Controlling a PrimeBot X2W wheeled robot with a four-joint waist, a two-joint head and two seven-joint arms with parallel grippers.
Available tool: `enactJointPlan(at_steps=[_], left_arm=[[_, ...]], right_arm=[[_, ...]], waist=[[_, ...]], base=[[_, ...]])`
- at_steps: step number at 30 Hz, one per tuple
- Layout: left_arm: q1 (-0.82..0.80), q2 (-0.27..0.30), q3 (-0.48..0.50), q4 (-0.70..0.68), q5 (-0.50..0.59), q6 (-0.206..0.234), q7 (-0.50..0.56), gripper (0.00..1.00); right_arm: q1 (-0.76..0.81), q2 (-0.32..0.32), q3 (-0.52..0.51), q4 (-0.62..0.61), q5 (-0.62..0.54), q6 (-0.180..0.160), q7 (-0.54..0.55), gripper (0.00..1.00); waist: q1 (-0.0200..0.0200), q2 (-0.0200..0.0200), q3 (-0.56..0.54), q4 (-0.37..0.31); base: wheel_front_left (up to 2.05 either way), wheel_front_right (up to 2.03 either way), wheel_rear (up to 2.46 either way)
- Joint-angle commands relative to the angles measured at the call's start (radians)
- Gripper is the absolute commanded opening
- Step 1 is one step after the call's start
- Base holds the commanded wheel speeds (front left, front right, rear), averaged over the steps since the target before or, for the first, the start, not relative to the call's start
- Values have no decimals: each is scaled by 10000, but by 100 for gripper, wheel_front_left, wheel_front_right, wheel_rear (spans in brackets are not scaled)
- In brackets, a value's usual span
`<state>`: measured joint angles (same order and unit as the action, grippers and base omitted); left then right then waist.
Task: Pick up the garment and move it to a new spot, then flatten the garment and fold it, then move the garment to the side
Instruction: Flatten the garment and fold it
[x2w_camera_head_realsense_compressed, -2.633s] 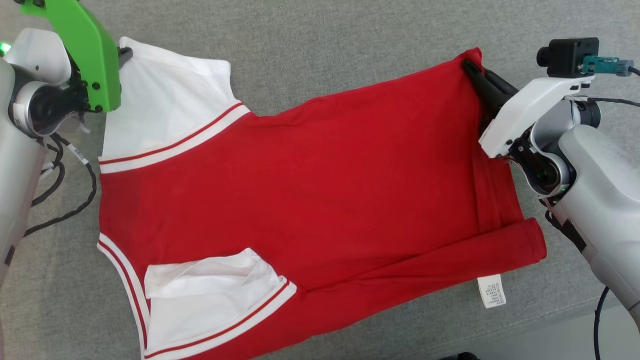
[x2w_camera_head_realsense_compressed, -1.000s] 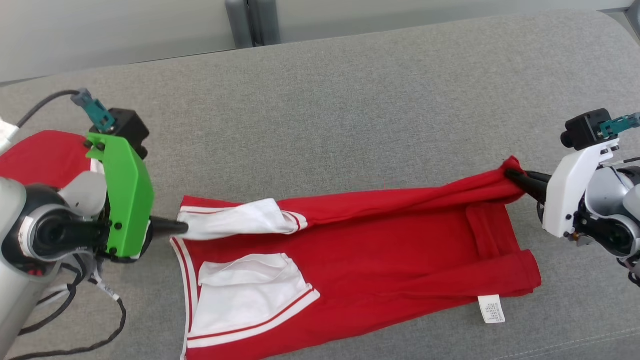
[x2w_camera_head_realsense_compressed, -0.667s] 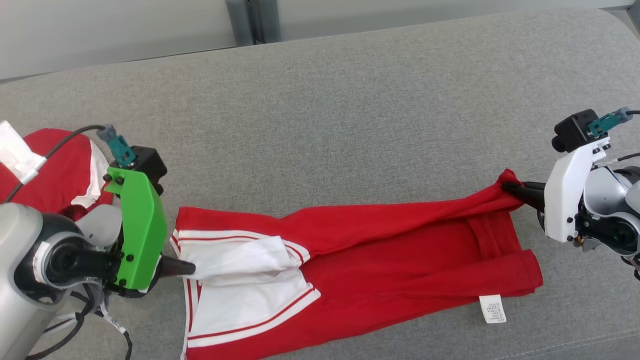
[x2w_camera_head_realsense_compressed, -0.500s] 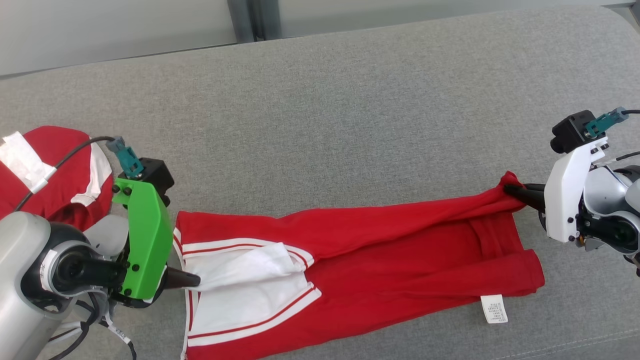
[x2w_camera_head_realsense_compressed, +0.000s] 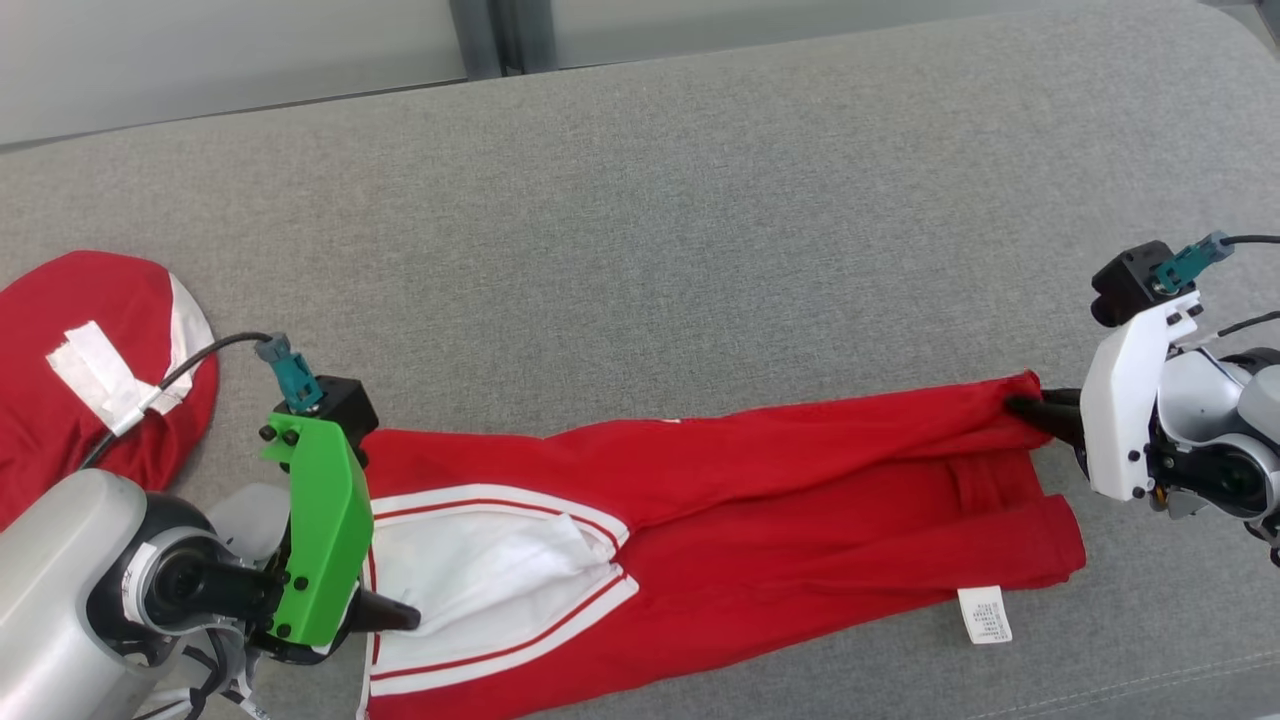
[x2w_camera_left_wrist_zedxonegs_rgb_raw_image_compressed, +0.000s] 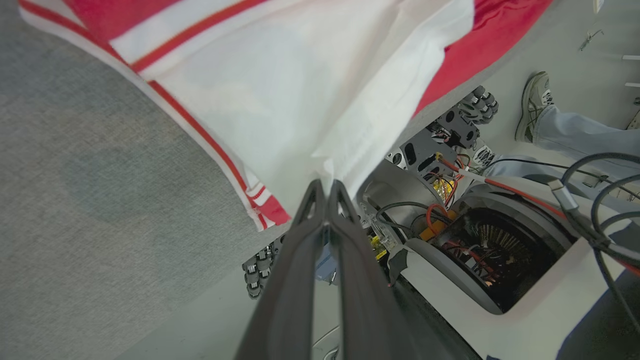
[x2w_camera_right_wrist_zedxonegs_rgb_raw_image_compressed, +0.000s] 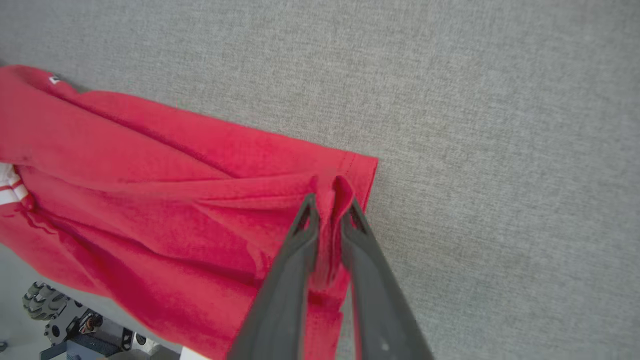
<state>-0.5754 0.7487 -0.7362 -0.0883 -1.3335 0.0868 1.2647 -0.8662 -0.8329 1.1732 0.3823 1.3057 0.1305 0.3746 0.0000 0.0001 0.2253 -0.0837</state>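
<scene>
Left gripper (x2w_camera_left_wrist_zedxonegs_rgb_raw_image_compressed: 326, 185): pinched tight on the tip of the white cloth sleeve (x2w_camera_left_wrist_zedxonegs_rgb_raw_image_compressed: 300, 100), at the near edge of the grey upholstered bench (x2w_camera_head_realsense_compressed: 700, 250), towards its left corner.
Right gripper (x2w_camera_right_wrist_zedxonegs_rgb_raw_image_compressed: 330, 200): jaws barely parted, with a ridge of red hem between them. It sits low by the bench's right edge.
Garment: the red knit garment (x2w_camera_head_realsense_compressed: 780, 500) with white, red-striped sleeves lies as a long band along the near edge, and its left end hangs a little over that edge.
Change: both grippers have carried the far long edge towards the near edge, so the held sleeve now lies on the other sleeve, where a second ago it stood clear of it. The right jaws have just begun to ease.
Meaning: the lengthwise fold looks laid, and release seems to be the step in hand.
Still to do: probably a crosswise fold, then the move aside.
Beside: a red-and-white cloth bundle (x2w_camera_head_realsense_compressed: 90, 370) lies at the left edge, apart from the garment.
</scene>
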Motion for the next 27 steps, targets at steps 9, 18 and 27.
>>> enactJointPlan(at_steps=[9,18,27], left_arm=[[301,19,184,123,-29,-285,-379,100],[-76,66,1264,-205,575,-867,-2275,100],[489,-311,2510,-21,2339,-1249,-6307,100]], right_arm=[[-198,-243,377,-27,423,5,-94,100],[68,-750,-466,-504,1376,5,-1606,100],[503,-773,-1555,-555,621,5,-5279,100]], waist=[[0,-1,-448,-163],[0,-1,-822,-154],[0,-1,-1093,-52]], base=[[0,0,0],[0,0,0],[0,0,0]])
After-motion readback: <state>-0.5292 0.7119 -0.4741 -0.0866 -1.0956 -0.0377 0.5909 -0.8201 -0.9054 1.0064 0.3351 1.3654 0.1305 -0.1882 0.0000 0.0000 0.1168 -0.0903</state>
